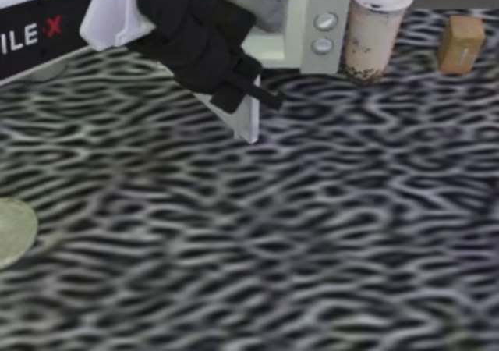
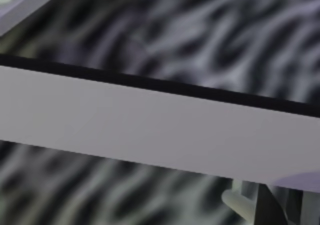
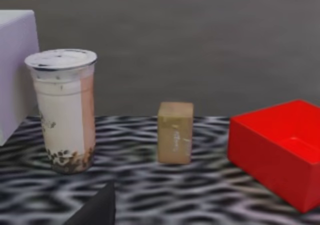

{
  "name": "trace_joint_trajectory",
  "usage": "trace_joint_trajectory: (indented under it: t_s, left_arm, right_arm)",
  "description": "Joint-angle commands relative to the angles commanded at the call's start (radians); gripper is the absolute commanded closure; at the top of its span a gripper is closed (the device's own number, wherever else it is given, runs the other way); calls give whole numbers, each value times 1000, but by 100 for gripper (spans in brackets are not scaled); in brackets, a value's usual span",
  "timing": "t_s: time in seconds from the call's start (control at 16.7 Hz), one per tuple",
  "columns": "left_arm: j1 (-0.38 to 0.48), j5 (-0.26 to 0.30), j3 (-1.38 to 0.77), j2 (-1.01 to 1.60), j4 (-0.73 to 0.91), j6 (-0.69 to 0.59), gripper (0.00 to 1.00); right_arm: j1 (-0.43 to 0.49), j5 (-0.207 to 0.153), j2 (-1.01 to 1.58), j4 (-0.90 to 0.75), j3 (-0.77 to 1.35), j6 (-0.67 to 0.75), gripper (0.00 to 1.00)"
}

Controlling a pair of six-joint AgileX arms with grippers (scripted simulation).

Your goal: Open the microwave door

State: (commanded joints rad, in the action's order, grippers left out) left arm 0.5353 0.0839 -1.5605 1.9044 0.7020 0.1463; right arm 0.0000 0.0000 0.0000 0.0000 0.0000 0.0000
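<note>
Top view, upper centre: boxy pale grey-white microwave (image 1: 312,23), pale flat door (image 1: 248,117) swung outward, black left end effector (image 1: 261,93) at its edge; grip state unclear. Left wrist view: door panel (image 2: 150,130) edge-on across frame. Right wrist view: speckled cup (image 3: 64,110), tan block (image 3: 175,132), red box (image 3: 280,150).

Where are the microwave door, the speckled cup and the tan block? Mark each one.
microwave door (image 1: 248,121): top view, on the free edge of the swung-open panel.
cup (image 3: 65,115): right wrist view, on the middle of its side.
tan block (image 3: 175,132): right wrist view, on its front face.
</note>
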Motion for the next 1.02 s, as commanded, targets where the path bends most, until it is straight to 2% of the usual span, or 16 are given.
trace_joint_trajectory:
  t_s: [0.66,1.02]
  left_arm:
    - [4,8,4,1,0,0,100]
    - [-45,74,57,-46,4,130,100]
  right_arm:
    - [0,0,0,0,0,0,0]
    - [0,0,0,0,0,0,0]
